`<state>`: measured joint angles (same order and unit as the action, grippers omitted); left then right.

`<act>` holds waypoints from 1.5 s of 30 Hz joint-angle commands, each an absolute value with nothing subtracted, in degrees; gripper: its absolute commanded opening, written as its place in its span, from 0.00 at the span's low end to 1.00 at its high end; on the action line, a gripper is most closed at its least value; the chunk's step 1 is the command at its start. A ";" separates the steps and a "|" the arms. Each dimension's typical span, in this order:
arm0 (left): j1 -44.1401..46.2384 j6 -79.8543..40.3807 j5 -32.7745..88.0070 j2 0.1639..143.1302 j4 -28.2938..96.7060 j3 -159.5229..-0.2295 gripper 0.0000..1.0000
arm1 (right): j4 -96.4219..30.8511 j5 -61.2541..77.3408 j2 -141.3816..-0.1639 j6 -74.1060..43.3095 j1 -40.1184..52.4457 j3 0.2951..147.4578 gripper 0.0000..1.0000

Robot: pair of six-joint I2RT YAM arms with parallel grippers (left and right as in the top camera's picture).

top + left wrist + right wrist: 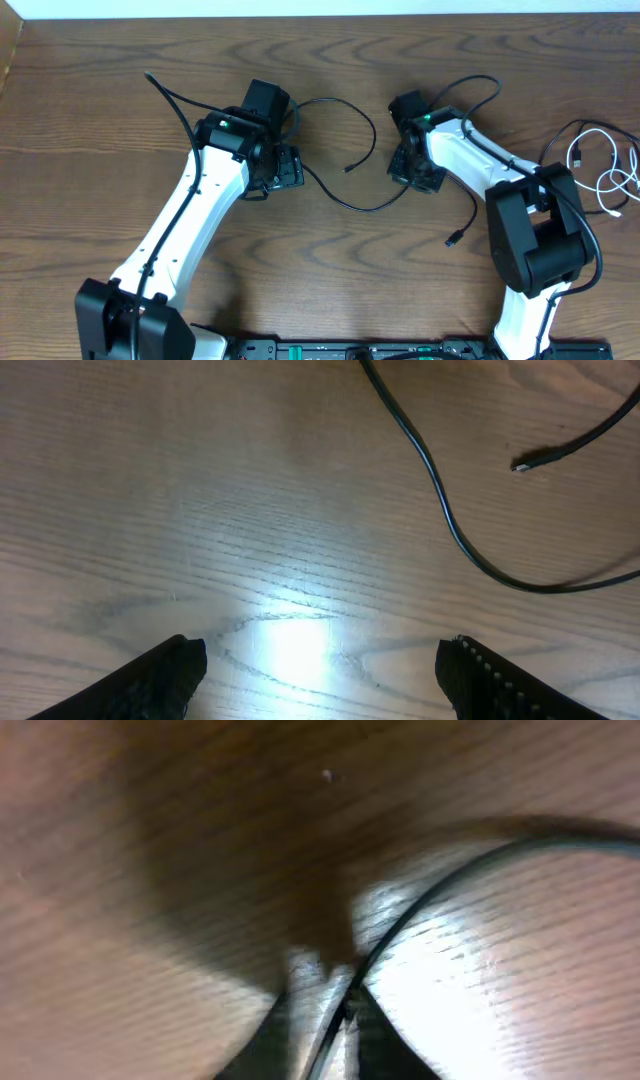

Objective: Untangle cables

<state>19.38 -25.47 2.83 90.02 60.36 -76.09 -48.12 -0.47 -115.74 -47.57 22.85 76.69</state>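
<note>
A thin black cable (362, 207) runs across the table from beside my left gripper (286, 168) to my right gripper (409, 170). Its curve shows in the left wrist view (446, 513), ahead of the open, empty left jaws (325, 652). The same black cable (372, 128) loops back above it and ends in a small plug (350, 168), also seen in the left wrist view (524, 463). My right gripper (340, 1012) is shut on a black cable (430, 892) just above the wood; this view is blurred. A white cable (612, 178) lies coiled at the far right.
A black cable end with a plug (453, 240) lies below the right gripper. The left arm's own thin black cord (166, 92) loops out at the upper left. A black loop (560, 140) lies beside the white cable. The wooden table (90, 150) fills the view.
</note>
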 commanded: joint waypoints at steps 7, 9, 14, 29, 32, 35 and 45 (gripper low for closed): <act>19.25 -25.56 2.31 90.24 60.86 -75.88 0.80 | -48.03 0.01 -112.97 -33.98 20.64 76.34 0.01; 19.25 -25.56 2.31 90.24 60.82 -75.88 0.80 | -50.02 -0.10 -109.16 -26.85 17.58 77.10 0.01; 19.25 -25.56 2.31 90.24 60.82 -75.88 0.80 | -53.69 -0.12 -100.09 -19.25 9.32 79.90 0.01; 19.25 -25.61 2.33 90.24 60.82 -75.88 0.80 | -52.21 -0.14 -90.06 -15.77 -26.83 94.02 0.01; 19.27 -25.80 2.50 90.24 60.84 -75.88 0.80 | -52.25 2.09 -91.59 -13.34 -28.84 93.97 0.01; 19.25 -25.78 3.20 90.24 60.88 -75.88 0.80 | -52.10 2.07 -93.01 -11.35 -28.84 93.97 0.01; 19.25 -25.78 3.42 90.24 60.82 -75.88 0.80 | -52.77 6.44 -93.91 -9.82 -28.36 93.95 0.60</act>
<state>19.38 -25.50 3.09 90.02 60.49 -76.09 -52.47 2.66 -93.76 -11.27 -28.69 93.67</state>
